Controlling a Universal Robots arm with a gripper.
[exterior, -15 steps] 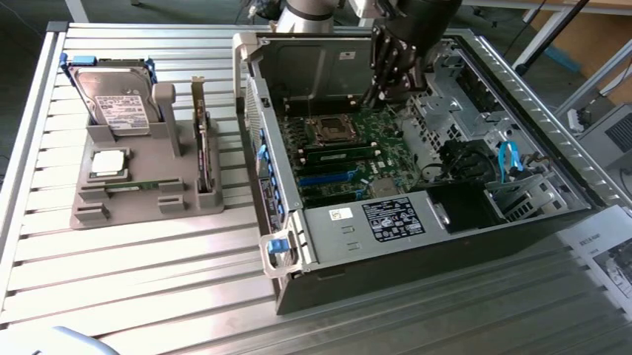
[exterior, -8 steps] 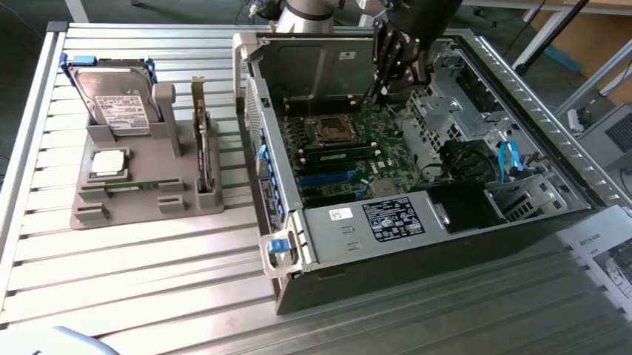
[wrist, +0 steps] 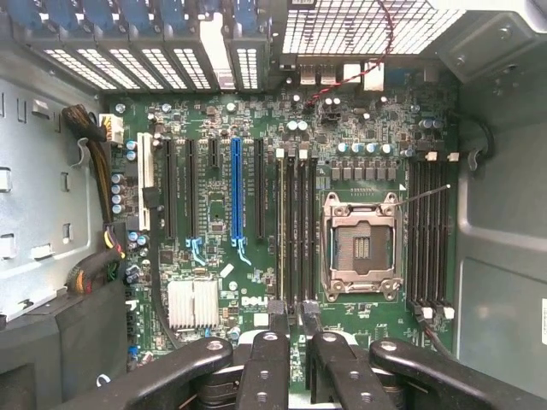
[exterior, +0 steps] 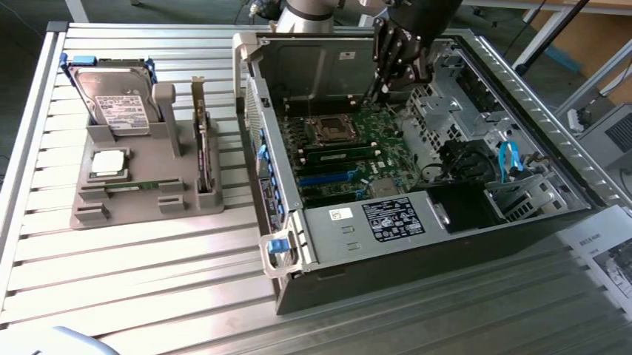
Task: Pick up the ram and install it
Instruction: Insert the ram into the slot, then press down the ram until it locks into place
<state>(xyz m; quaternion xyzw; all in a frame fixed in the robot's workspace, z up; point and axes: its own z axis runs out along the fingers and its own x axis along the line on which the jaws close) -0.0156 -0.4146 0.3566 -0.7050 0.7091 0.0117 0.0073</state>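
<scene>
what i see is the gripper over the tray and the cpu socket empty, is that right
Wrong on one thing: the exterior view shows the gripper over the board inside the case, not the tray. The cpu socket is empty.

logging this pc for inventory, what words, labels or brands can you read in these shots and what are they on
"DELL", probably: white print on the green board
Hard drive label: too small to read
Black label on the grey metal box: too small to read
White sticker beside it: unreadable
Printed sheet beside the case: blurred
</scene>
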